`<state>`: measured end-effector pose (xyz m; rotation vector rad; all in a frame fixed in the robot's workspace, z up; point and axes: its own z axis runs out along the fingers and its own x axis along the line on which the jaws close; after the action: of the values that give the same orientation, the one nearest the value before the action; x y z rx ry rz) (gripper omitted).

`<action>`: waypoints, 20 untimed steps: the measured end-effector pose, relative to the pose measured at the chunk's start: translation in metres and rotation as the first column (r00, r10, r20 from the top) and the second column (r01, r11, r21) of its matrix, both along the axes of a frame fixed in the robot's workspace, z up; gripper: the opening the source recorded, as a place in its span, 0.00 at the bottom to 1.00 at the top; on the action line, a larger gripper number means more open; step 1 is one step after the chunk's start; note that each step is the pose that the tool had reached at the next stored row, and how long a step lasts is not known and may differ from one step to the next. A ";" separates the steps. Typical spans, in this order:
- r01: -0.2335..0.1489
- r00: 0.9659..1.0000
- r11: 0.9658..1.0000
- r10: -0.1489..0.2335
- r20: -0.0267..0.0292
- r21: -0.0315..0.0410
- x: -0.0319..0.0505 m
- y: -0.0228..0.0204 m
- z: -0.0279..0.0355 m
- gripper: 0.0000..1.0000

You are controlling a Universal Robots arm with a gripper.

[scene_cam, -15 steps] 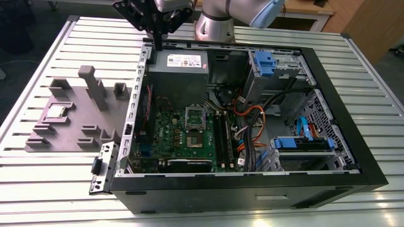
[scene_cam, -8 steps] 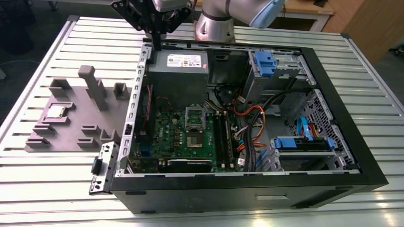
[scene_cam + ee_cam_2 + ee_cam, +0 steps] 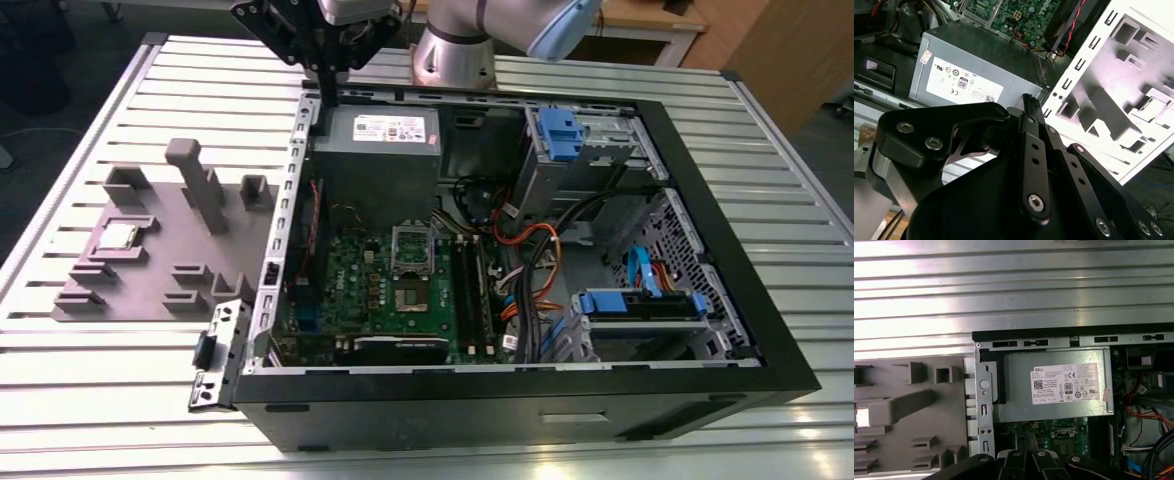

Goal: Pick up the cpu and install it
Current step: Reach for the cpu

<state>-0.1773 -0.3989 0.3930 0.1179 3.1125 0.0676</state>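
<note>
1. Black linkages of the end effector (image 3: 1026,100) sit closest to the lens in both wrist views. Its fingers look clenched together with nothing between them.
2. Furthest to the exterior view's left, a grey moulded fixture tray (image 3: 147,290) rests on the slatted aluminium counter (image 3: 80,130). The cpu (image 3: 118,236) lies flat in a shallow recess of that tray with its silvery top up, well apart from the arm.
3. Next comes the open computer case (image 3: 534,420). The end effector (image 3: 320,72) hangs above the case's far corner on the tray side, just over the edge of the power supply (image 3: 374,160).
4. From the end effector, the cpu lies toward the exterior view's left and nearer that camera, outside the case wall. The chip is square, so it has no long axis to line up with. Only its flat lie and the edges of its recess matter.
5. Inside the case, the green motherboard (image 3: 360,280) carries the uncovered socket (image 3: 411,292), which looks empty. The cpu is therefore not yet picked up or installed.
6. Toward the exterior view's right are orange cables (image 3: 514,245) and a blue-fronted drive cage (image 3: 561,130).
</note>
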 end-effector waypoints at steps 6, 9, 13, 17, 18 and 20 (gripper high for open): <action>0.000 1.000 1.000 0.000 0.000 0.000 -0.0021 0.0000 0.0000 0.11; 0.000 1.000 1.000 0.000 0.000 0.000 -0.0029 0.0000 0.0000 0.11; 0.000 1.000 1.000 0.000 0.000 0.000 -0.0042 0.0000 0.0000 0.11; 0.000 1.000 1.000 0.000 0.000 0.000 -0.0055 0.0000 0.0000 0.11; 0.000 1.000 1.000 0.000 0.000 0.000 -0.0059 0.0000 0.0000 0.11; 0.000 1.000 1.000 0.000 0.000 0.000 -0.0066 0.0000 0.0000 0.11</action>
<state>-0.1839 -0.3989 0.3930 0.1180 3.1125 0.0676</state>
